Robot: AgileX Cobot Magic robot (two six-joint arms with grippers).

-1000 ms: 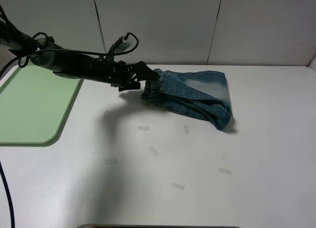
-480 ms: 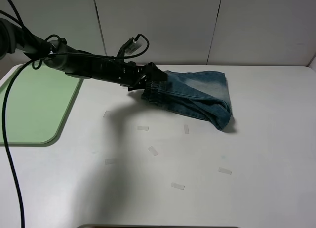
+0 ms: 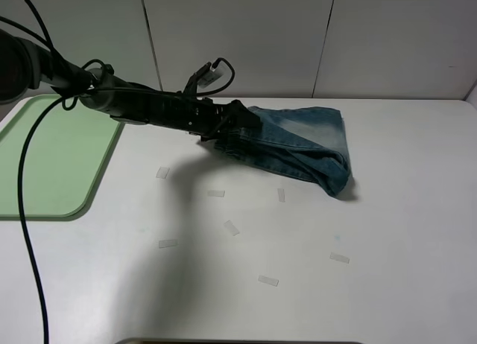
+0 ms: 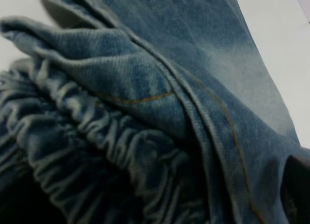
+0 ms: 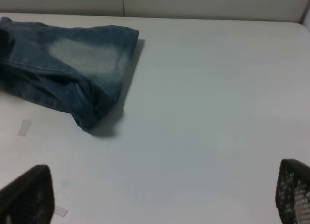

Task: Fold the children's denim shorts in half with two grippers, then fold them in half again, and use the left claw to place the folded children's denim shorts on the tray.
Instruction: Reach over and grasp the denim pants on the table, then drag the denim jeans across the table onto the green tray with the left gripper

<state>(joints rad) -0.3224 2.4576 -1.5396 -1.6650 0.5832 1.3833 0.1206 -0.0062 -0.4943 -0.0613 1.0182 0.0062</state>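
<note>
The children's denim shorts (image 3: 298, 143) lie folded on the white table at the back middle, with the gathered waistband toward the left. They also show in the right wrist view (image 5: 72, 64). My left gripper (image 3: 242, 126) reaches in from the left and is at the waistband. In the left wrist view the elastic waistband (image 4: 97, 136) fills the space between the spread jaws, with one dark finger (image 4: 298, 185) at the edge. My right gripper (image 5: 157, 204) is open and empty over bare table, apart from the shorts; it is out of the high view. The pale-green tray (image 3: 45, 158) lies at the far left.
Several small pieces of clear tape (image 3: 232, 227) are stuck on the table in front of the shorts. The left arm's black cable (image 3: 26, 210) hangs down at the left. A white wall stands behind the table.
My left arm has moved right, from just short of the waistband to over it. The shorts have hardly shifted.
</note>
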